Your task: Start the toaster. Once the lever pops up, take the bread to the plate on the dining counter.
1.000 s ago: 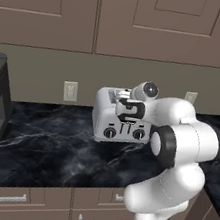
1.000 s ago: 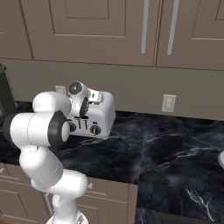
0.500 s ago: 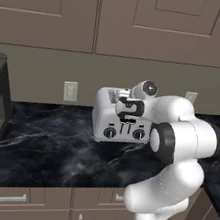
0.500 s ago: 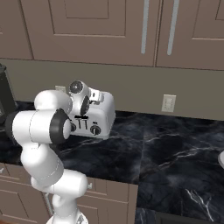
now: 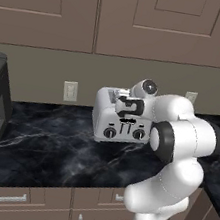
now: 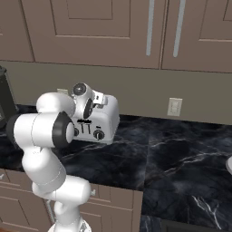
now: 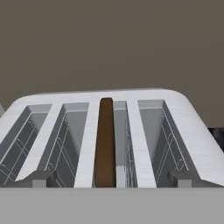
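1. On the black marble worktop (image 5: 50, 147) with white veins, near the wall, stands the boxy silver-grey toaster (image 5: 106, 116), with two round black knobs on its front.
2. A thin dark brown bread (image 7: 105, 140) slice stands edge-on in the third of four wire-lined slots.
3. The gripper (image 7: 109, 181) hovers over the slots with jaws spread wide, holding nothing.
4. Taupe panelled cabinets (image 6: 90, 31) hang above; a white outlet (image 6: 174, 107) sits on the wall.

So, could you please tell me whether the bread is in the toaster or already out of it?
In. In the hand view the bread stands on edge in the toaster's third slot from the left; the other slots are empty.
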